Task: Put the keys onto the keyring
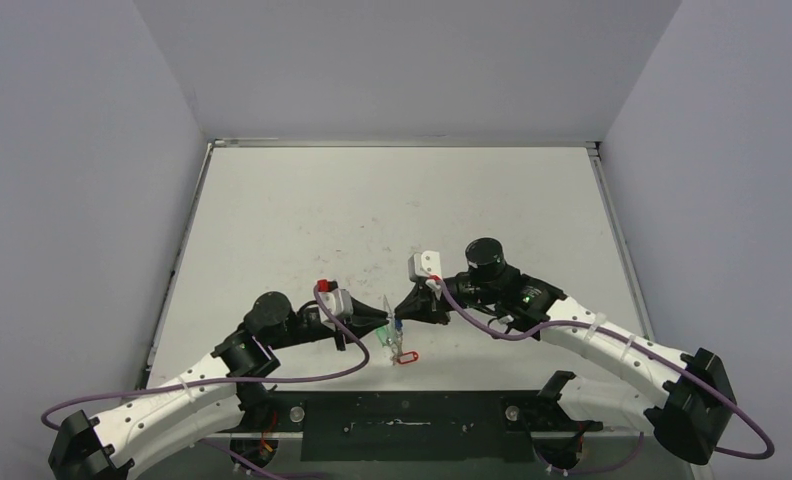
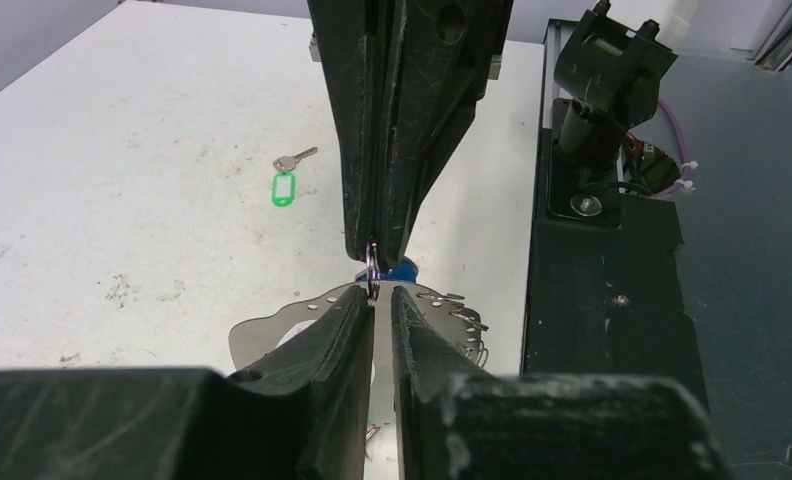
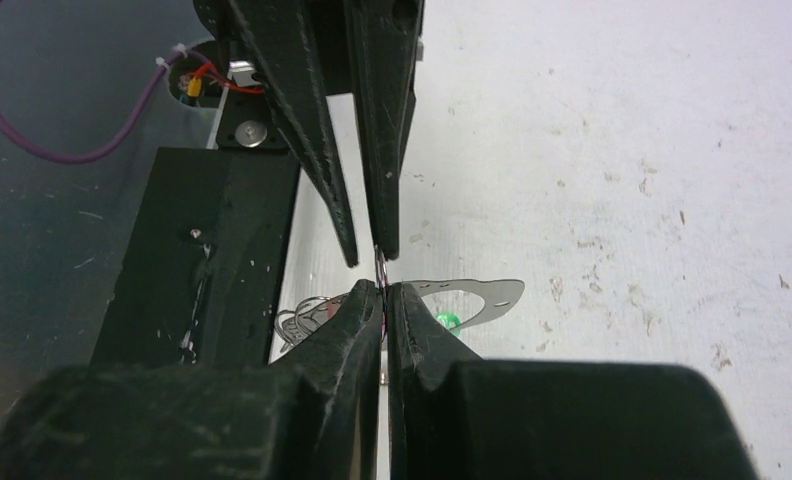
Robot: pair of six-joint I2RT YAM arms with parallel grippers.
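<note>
Broadly, the desk (image 1: 392, 200) lies open beyond the keyring (image 2: 272, 335), while the black base plate (image 2: 592, 300) at the near edge crowds its other side. The 2 arms meet nose to nose at the keyring's upper rim. The left gripper (image 2: 382, 312), nearly closed, has its fingers parted and holds nothing. The right gripper (image 3: 384, 298) clamps a small wire ring (image 3: 380, 265), likely for threading. A blue tag (image 2: 404, 268) sits just beside that rim; the green-tagged key (image 2: 285, 187) lies well apart.

left tool (image 1: 381, 323) and right tool (image 1: 401, 312) tip to tip over keyring (image 2: 272, 335), base plate (image 1: 412, 425) behind, open table (image 1: 392, 200) beyond
</note>
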